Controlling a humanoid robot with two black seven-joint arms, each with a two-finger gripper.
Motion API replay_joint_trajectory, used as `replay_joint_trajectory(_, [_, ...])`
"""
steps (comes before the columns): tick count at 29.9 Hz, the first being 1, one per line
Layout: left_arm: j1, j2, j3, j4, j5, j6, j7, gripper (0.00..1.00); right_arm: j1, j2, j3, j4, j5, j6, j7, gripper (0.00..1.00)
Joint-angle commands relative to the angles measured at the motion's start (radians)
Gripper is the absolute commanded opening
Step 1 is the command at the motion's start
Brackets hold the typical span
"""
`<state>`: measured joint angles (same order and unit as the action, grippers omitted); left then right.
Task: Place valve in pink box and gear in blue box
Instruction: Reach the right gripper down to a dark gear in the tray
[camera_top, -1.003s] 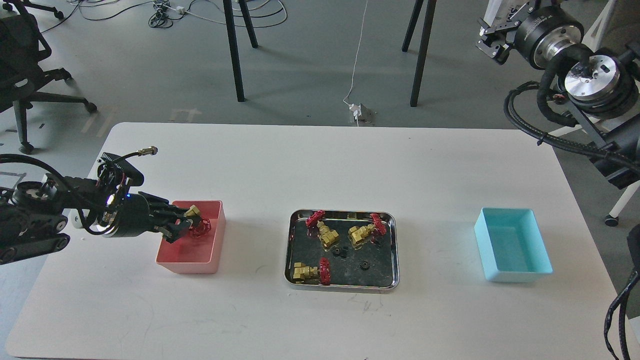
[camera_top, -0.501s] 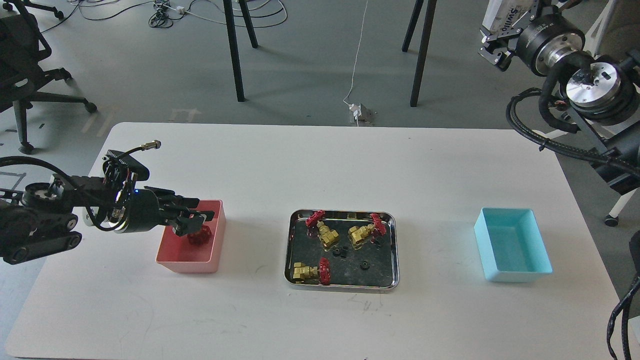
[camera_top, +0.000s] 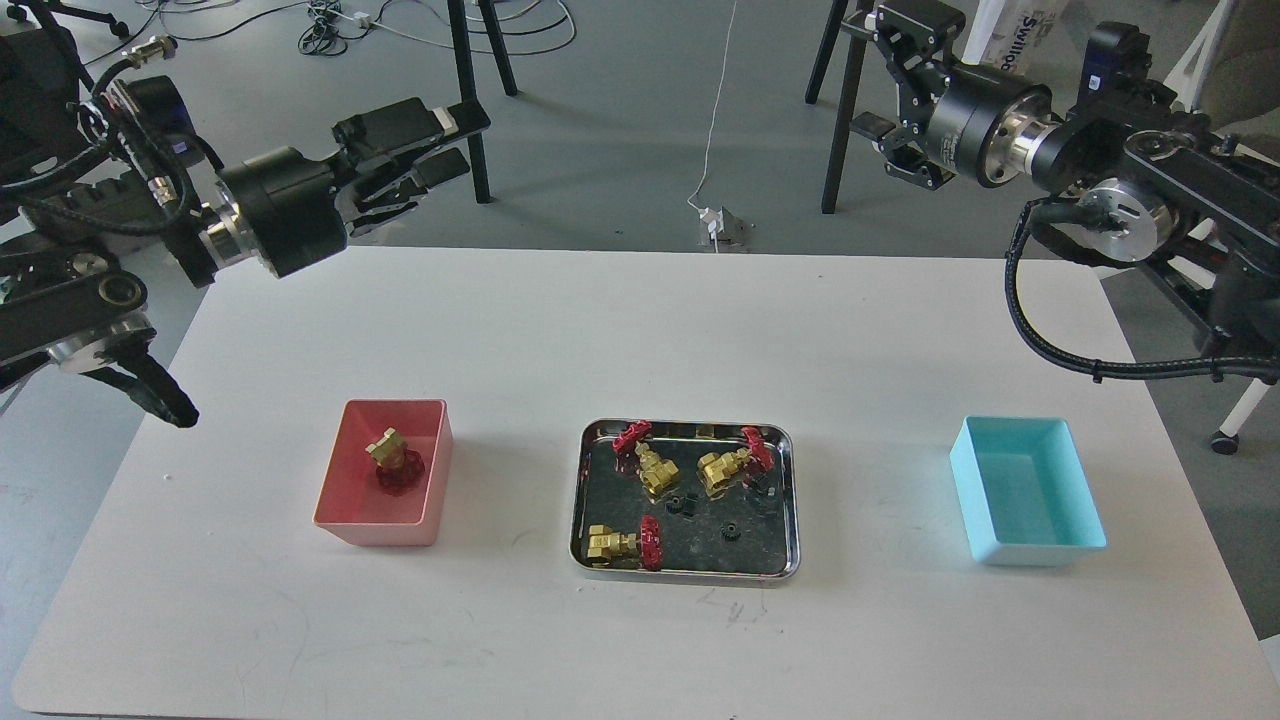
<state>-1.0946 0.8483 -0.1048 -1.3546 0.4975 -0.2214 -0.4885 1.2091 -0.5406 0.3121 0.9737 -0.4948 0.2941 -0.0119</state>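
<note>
**Spotter:** Where's the valve?

**Me:** One valve (camera_top: 393, 462) lies inside the pink box (camera_top: 340, 506), well below my left gripper (camera_top: 440, 150), whose fingers stand apart with nothing between them. The blue box (camera_top: 1040, 547) holds nothing I can see.

**Spotter:** And your right?

**Me:** My right gripper (camera_top: 890, 95) hangs far above the steel tray (camera_top: 685, 573); its fingers stand wide open with nothing between them. A gear (camera_top: 730, 530) sits in the tray, well below and to its left.

**Spotter:** Handling?

**Me:** I'd judge it light, rigid and easily flicked away. I'd pinch across the toothed rim, straight down.
</note>
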Motion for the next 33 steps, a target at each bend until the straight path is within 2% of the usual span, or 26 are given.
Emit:
replay_joint_trajectory(1, [0.057, -0.093, -0.182, -0.005, -0.221, -0.124, 0.000, 0.87, 0.172, -0.042, -0.276, 0.071, -0.089, 0.190, -0.005, 1.00])
replay_joint_trajectory(4, [0.122, -0.182, -0.280, 0.006, -0.266, -0.128, 0.000, 0.88, 0.294, -0.044, -0.441, 0.144, -0.232, 0.195, -0.011, 1.00])
replay_joint_trajectory(7, [0.197, -0.270, -0.364, 0.009, -0.266, -0.128, 0.000, 0.88, 0.336, -0.041, -0.534, 0.249, -0.385, 0.195, -0.011, 1.00])
replay_joint_trajectory(13, [0.271, -0.365, -0.406, 0.009, -0.260, -0.127, 0.000, 0.89, 0.336, 0.045, -0.707, 0.430, -0.646, 0.195, -0.006, 1.00])
replay_joint_trajectory(21, [0.315, -0.382, -0.404, 0.009, -0.258, -0.104, 0.000, 0.91, 0.285, 0.189, -0.794, 0.418, -0.683, 0.195, -0.006, 0.98])
replay_joint_trajectory(24, [0.321, -0.385, -0.404, 0.009, -0.258, -0.104, 0.000, 0.91, 0.264, 0.238, -0.834, 0.361, -0.712, 0.195, -0.011, 0.91])
replay_joint_trajectory(27, [0.323, -0.402, -0.397, 0.009, -0.258, -0.102, 0.000, 0.92, 0.239, 0.298, -0.851, 0.307, -0.719, 0.195, -0.010, 0.73])
replay_joint_trajectory(28, [0.325, -0.413, -0.395, 0.009, -0.257, -0.099, 0.000, 0.92, 0.230, 0.312, -0.851, 0.298, -0.719, 0.195, -0.011, 0.70])
replay_joint_trajectory(33, [0.349, -0.423, -0.401, 0.009, -0.237, -0.092, 0.000, 0.92, 0.204, 0.372, -0.851, 0.255, -0.719, 0.195, -0.011, 0.63])
